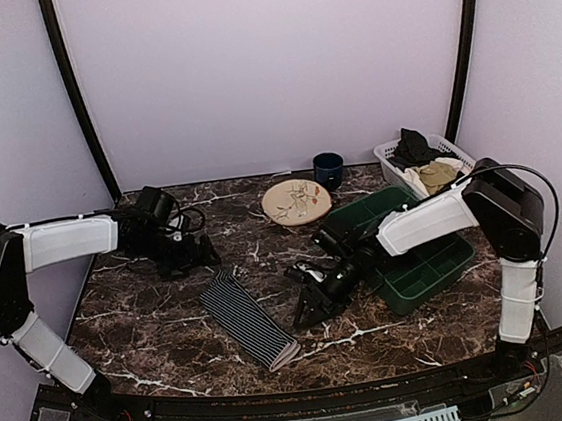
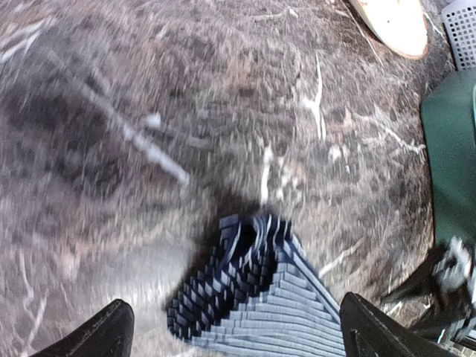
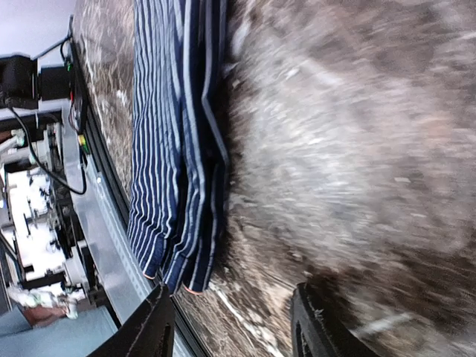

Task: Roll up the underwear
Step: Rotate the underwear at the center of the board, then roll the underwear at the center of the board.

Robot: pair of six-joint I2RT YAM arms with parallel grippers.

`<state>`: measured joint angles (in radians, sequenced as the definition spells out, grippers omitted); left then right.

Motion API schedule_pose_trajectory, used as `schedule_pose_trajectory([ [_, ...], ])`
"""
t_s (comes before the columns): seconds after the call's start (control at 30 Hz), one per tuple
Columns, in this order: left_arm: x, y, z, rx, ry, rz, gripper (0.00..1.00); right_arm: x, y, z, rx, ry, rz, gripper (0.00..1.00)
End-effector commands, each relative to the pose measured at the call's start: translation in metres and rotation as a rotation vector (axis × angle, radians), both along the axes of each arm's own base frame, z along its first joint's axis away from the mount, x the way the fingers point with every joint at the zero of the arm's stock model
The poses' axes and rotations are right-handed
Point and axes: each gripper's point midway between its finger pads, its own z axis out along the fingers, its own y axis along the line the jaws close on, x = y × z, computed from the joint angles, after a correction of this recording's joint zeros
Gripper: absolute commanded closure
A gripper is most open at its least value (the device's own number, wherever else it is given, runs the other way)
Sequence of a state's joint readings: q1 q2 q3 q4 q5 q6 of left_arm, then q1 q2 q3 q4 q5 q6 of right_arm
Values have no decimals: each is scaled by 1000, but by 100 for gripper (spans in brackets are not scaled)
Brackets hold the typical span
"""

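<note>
From above, the underwear (image 1: 247, 320) lies on the marbled desk (image 1: 143, 331) as a long, narrow folded strip, running at a slant from mid-desk down toward the near edge, between the two arms. The left fingers (image 1: 193, 252) hang just past the strip's far end, spread wide and holding nothing. The right fingers (image 1: 309, 308) point down just beside the strip's right edge near its near end, parted with nothing between them; behind that arm sits a green tray (image 1: 438, 264). Farther back are a round plate (image 1: 296, 201), a dark blue cup (image 1: 328, 170) and a white basket (image 1: 450, 147) of other clothes. In the left wrist view, the left fingers (image 2: 100, 335) stand at the two lower corners, as wide apart as they go, with the layered end of the underwear (image 2: 260, 297) on the desk (image 2: 149, 111) below the gap, untouched. In the right wrist view, the right fingers (image 3: 156, 327) are partly open and empty; the underwear (image 3: 175, 149) lies alongside one fingertip, very close, though whether they touch cannot be told.
</note>
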<state>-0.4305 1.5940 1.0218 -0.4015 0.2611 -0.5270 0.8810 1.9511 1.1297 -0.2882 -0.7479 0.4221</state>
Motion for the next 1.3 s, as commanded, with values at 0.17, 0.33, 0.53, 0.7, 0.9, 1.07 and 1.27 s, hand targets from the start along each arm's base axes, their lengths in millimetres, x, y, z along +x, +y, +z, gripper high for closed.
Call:
schedule_pose_trajectory([
  [0.17,-102,-5,-27,-7,131,-109,9,18,-1,17,13,-78,1,55],
  [0.33,-93,-31,-25,-88,104,-129,23,24,0,26,29,-130,14,55],
  [0.53,-51,-51,-33,-80,74,-141,28,33,-8,37,47,-183,-13,59],
  [0.7,-11,-61,-40,-108,64,-170,32,32,-12,44,70,-197,-18,61],
  [0.9,24,-57,-6,-98,-47,-232,19,36,-1,62,130,-205,-30,62],
  [1.07,2,-36,39,-70,-192,-255,3,36,26,88,232,-203,-21,66],
  [1.27,-59,-26,63,6,-394,-371,5,34,67,85,278,-228,36,66],
])
